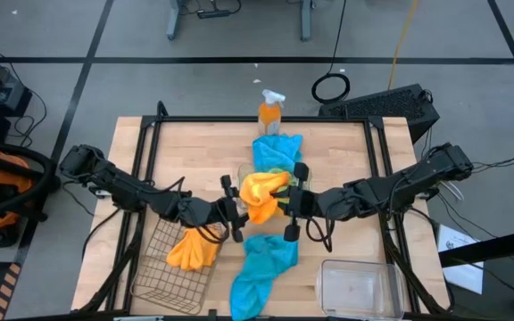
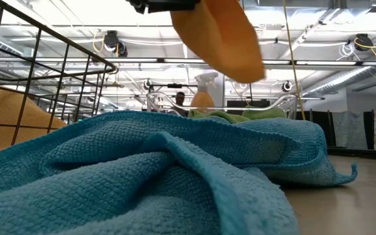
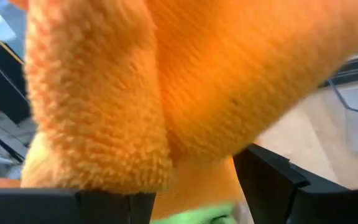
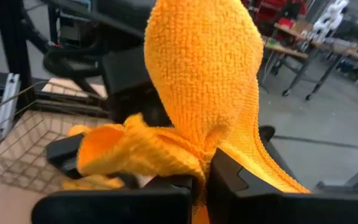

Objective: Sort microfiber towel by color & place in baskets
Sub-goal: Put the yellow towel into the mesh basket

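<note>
An orange-yellow towel (image 1: 261, 193) hangs bunched above the table's middle, between my two grippers, which face each other. My left gripper (image 1: 239, 208) comes from the left and my right gripper (image 1: 282, 201) from the right; only the right one is shut on it. In the low view this towel (image 2: 222, 39) hangs clear above a sky blue towel (image 2: 175, 176) that lies rumpled on the table (image 1: 259, 269). The second orange-yellow towel (image 1: 194, 249) lies in the wire mesh basket. Green towels (image 2: 240, 116) sit in a clear basket (image 1: 248, 171), with the other blue towel (image 1: 279, 150) draped on its far side. My left gripper has the orange-yellow towel (image 3: 197, 177) just in front of its two part-open fingers (image 3: 272, 180), coming level from the table's left. The cloth bulges out in front of the fingers and is lifted clear. My right gripper pinches a gathered fold of the same towel (image 4: 199, 167) between its fingers (image 4: 241, 190), coming level from the table's right. Several layers are bunched there; one lobe stands up above the fingers (image 4: 204, 68) and another flops sideways (image 4: 114, 149).
An orange spray bottle (image 1: 271, 109) with a white trigger stands at the table's far edge. The second clear plastic basket (image 1: 360, 287) sits at the near right corner. Bare wood shows at the far left and far right of the table (image 1: 194, 152).
</note>
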### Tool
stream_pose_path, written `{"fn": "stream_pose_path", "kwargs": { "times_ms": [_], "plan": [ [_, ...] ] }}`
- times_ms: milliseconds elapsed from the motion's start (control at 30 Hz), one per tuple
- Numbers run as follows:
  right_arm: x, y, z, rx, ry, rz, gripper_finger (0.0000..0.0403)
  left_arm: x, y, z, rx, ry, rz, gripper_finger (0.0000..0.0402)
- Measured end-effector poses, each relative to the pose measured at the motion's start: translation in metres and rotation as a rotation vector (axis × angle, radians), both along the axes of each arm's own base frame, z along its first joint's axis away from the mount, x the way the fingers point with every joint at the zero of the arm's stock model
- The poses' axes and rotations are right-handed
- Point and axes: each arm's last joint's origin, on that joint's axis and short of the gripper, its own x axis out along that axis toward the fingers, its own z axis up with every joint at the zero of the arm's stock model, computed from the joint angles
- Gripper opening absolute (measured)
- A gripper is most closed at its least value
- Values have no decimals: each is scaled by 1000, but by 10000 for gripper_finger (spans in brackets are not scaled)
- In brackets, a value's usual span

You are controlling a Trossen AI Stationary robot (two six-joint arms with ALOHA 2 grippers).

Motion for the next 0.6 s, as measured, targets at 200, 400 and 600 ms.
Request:
{"fn": "stream_pose_path", "kwargs": {
  "times_ms": [200, 400, 600],
  "plan": [
    [1, 1, -7, 32, 41, -10, 8, -3, -3, 3, 71, 2, 43, 206],
    [5, 2, -13, 30, 55, -20, 8, -5, -8, -1, 85, 45, -26, 206],
    [3, -2, -10, -14, 30, -159, 8, -21, -22, -3, 132, 175, -211, 206]
  ]
}}
